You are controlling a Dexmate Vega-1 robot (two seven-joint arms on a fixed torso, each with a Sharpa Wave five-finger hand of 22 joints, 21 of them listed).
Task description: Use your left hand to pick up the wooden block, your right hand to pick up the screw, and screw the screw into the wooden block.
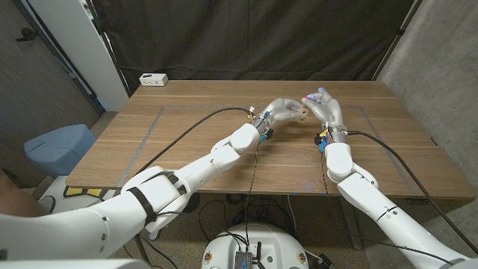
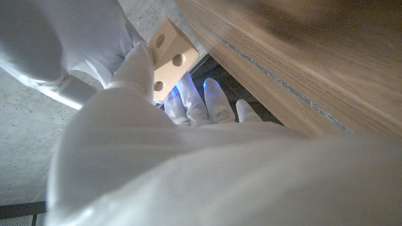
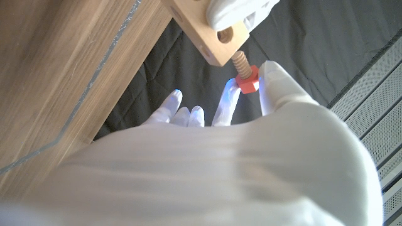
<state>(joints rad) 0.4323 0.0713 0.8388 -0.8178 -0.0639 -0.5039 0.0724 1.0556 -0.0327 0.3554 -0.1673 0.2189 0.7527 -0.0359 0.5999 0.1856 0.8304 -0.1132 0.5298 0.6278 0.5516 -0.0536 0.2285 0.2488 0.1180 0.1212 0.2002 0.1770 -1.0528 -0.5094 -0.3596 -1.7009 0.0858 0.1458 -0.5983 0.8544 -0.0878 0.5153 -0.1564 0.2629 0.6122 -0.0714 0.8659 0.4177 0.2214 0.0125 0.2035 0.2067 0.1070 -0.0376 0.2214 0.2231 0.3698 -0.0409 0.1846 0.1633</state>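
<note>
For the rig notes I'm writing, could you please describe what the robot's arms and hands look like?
Both arms have glossy white rounded shells with grey bands at the joints; the left arm also wears a black strap near the elbow. A black cable runs along each forearm. The left hand and right hand are covered in pale, whitish gloves.

Head overhead; wrists close, sharing block [image 2: 168, 59].
</note>
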